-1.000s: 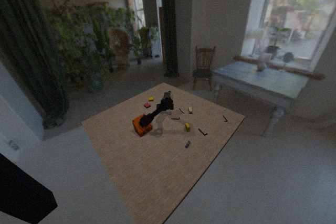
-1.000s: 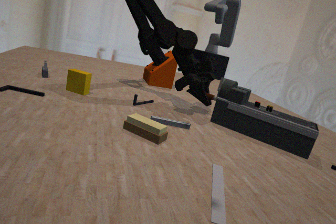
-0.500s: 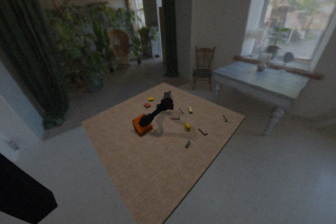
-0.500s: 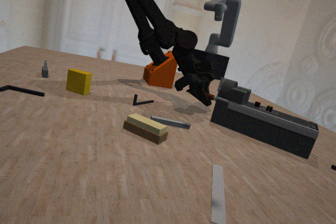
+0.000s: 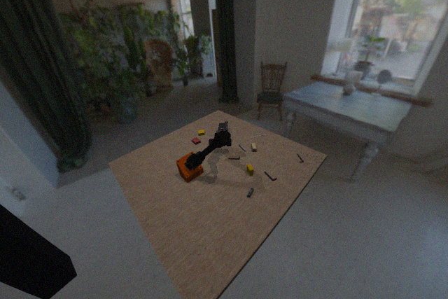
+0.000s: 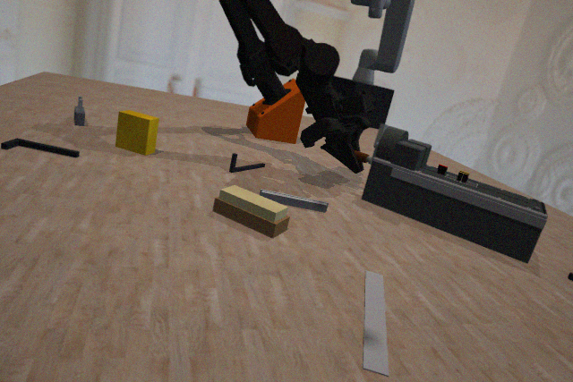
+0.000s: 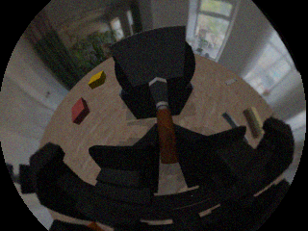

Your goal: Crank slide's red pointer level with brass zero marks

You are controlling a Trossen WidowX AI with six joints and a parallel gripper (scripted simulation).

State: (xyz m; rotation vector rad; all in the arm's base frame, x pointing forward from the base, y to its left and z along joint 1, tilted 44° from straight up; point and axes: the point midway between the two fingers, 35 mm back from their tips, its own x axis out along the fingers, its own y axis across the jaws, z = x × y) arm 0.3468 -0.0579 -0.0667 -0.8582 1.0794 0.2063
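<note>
The gripper [image 5: 225, 126] [image 6: 360, 161] [image 7: 162, 125] clamps the crank's brown handle [image 6: 361, 155] [image 7: 166, 137], its long axis running forward from the fingers toward the machine [image 5: 222, 127] [image 6: 448, 207] [image 7: 154, 60].

Yellow block [image 5: 250, 169] [image 6: 136, 132] upright; brush-like block [image 5: 253, 147] [image 6: 251, 211] [image 7: 253, 122] beside grey bar [image 5: 241, 148] [image 6: 294, 200] [image 7: 234, 126].

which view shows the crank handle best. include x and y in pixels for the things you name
The wrist view: the brown handle [image 6: 361, 155] [image 7: 166, 137] runs lengthwise there, its far end meeting a grey metal piece, with the hand [image 6: 358, 163] [image 7: 162, 125] shut on it. The exterior view shows only a short brown bit beside the fingertips. In the top view, it can't be made out.
</note>
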